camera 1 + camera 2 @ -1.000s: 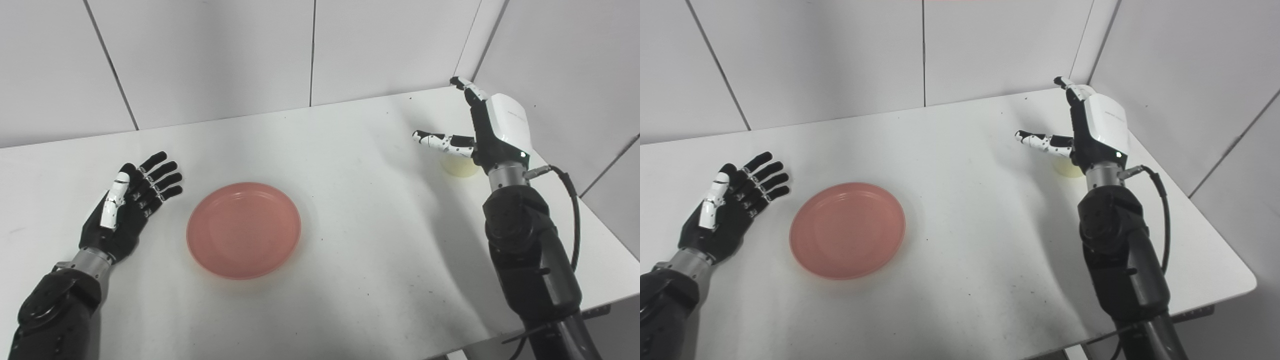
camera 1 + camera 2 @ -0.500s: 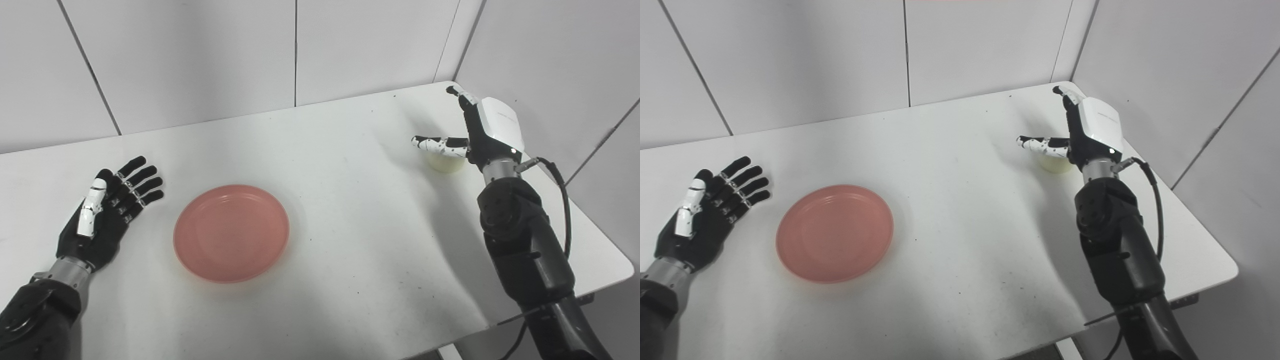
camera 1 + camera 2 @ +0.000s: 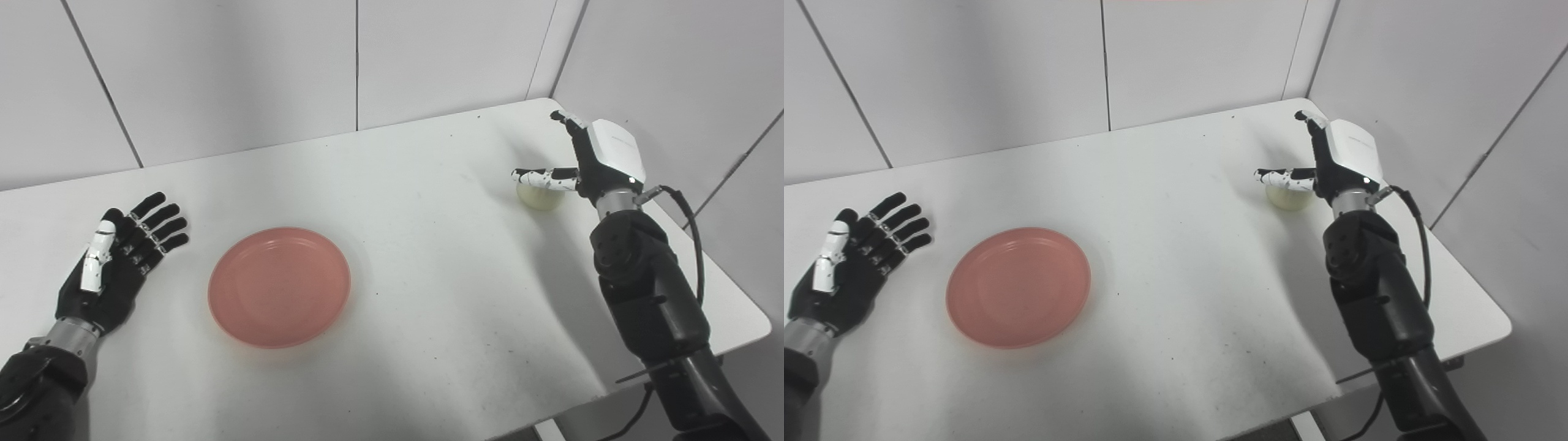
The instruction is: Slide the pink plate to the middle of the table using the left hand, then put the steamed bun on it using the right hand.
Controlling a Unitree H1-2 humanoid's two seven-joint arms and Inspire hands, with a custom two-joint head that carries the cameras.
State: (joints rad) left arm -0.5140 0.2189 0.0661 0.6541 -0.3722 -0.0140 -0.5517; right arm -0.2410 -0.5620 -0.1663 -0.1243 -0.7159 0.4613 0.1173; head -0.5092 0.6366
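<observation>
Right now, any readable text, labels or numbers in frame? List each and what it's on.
Faint dark marking on the white back cover of the right hand: too small and blurred to read.
Pink plate, steamed bun, left hand, table: no text visible.

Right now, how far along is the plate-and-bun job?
Done so far, it seems: the plate lies near mid-table, a bit left of centre, and the left hand rests open beside it, apart. In hand: the right hand is open at the bun, thumb over it, fingers not closed. Left: grasp the bun, carry it over, set it on the plate, which holds nothing.
</observation>
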